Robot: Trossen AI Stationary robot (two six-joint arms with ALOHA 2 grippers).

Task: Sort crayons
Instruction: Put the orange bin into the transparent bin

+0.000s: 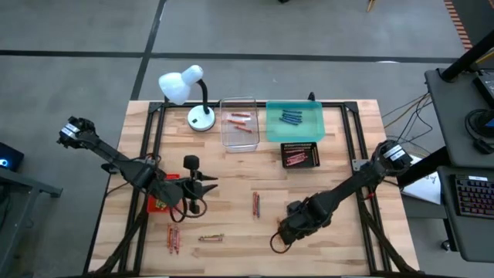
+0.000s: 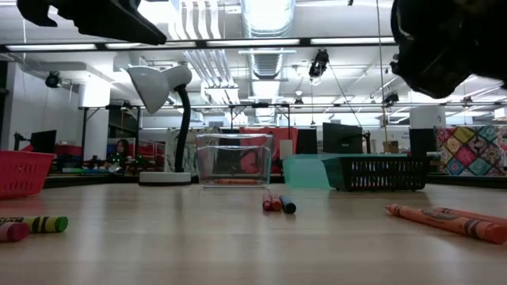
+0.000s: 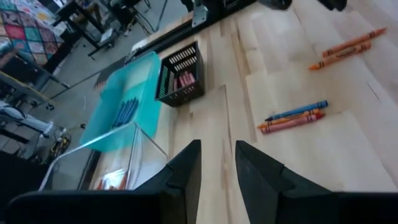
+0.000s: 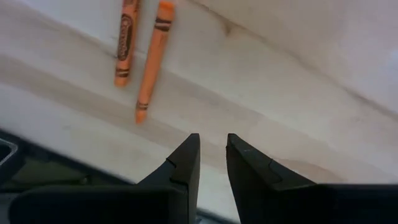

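Crayons lie in several groups on the counter [image 1: 340, 131]. Only the high view shows them all: blue ones in the teal tray [image 1: 294, 121], orange ones in the clear tray [image 1: 238, 122], red ones in the black basket [image 1: 300, 155], and loose groups near the front edge. The low view also shows the yellow crayon [image 2: 36, 224] lying level at the left. The left claw [image 3: 217, 165] stands slightly parted and empty above bare wood, near the red basket [image 2: 24, 172]. The right claw [image 4: 212, 155] is likewise narrowly parted, holding nothing. Two orange crayons [image 4: 140, 53] lie just beyond it, side by side, long axes nearly parallel to the fingers [image 4: 183, 158].
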